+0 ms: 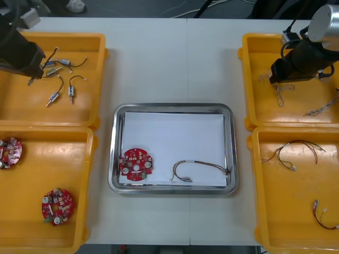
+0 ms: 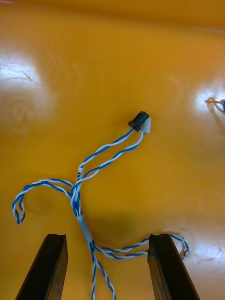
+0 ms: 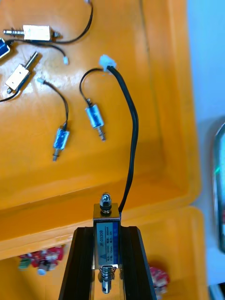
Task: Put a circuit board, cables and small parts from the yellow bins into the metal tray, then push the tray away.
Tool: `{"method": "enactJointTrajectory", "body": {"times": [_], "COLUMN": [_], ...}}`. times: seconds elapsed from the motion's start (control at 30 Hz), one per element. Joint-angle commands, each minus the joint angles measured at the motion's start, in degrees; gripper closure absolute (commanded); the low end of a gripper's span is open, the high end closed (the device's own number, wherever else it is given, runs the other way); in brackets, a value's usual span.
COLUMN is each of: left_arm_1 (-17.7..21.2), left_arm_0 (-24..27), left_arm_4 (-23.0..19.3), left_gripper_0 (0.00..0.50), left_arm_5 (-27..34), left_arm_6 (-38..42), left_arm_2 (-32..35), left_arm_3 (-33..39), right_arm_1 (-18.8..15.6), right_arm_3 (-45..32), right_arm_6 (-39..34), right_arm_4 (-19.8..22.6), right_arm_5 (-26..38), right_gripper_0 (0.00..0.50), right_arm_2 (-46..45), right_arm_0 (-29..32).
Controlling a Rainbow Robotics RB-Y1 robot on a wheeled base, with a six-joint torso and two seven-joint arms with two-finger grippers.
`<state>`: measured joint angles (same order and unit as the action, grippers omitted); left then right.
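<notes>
My left gripper is shut on a small metal part, held above the far-left yellow bin. The part's black lead and white plug trail away from the fingers. In the front view this gripper hangs over the bin's left side. My right gripper is open low over the far-right bin, and a twisted blue and white cable lies between its fingers. The metal tray, white inside, holds a red circuit board and a cable.
Several loose small metal parts lie in the far-left bin. The near-left bin holds two red circuit boards. Red and yellow cables lie in the near-right bin. More twisted cable sits at the far-right bin's right side.
</notes>
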<state>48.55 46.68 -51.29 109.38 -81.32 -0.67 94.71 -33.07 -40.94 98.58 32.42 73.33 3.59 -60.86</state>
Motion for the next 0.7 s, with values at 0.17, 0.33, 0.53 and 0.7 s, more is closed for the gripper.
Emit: {"method": "enactJointTrajectory", "body": {"times": [0.17, 0.33, 0.53, 0.7], "left_arm_1": [-8.48, -13.05, -17.70, -19.37], "left_arm_0": [-3.70, -8.18, -13.81, -17.06], "left_arm_4": [3.65, 9.10, 19.56, 25.54], "left_gripper_0": [0.500, 0.500, 0.500, 0.500], "left_arm_5": [0.62, 0.62, 0.62, 0.62], "left_arm_6": [12.06, 14.61, 16.19, 17.51], "left_arm_2": [1.90, 0.50, -4.95, -9.61], "left_arm_3": [16.03, 22.98, 29.48, 30.80], "right_arm_1": [2.05, 2.66, 3.01, 3.01], "right_arm_3": [1.83, 2.09, 3.50, 3.50], "right_arm_6": [3.38, 3.64, 4.08, 4.08], "right_arm_4": [-0.96, -1.31, -1.40, -1.58], "right_arm_5": [-3.54, -3.54, -4.42, -4.42], "right_gripper_0": [0.000, 0.000, 0.000, 0.387], "right_arm_2": [2.92, 3.09, 3.89, 4.06], "right_arm_0": [-3.03, -3.03, -3.03, -3.03]}}
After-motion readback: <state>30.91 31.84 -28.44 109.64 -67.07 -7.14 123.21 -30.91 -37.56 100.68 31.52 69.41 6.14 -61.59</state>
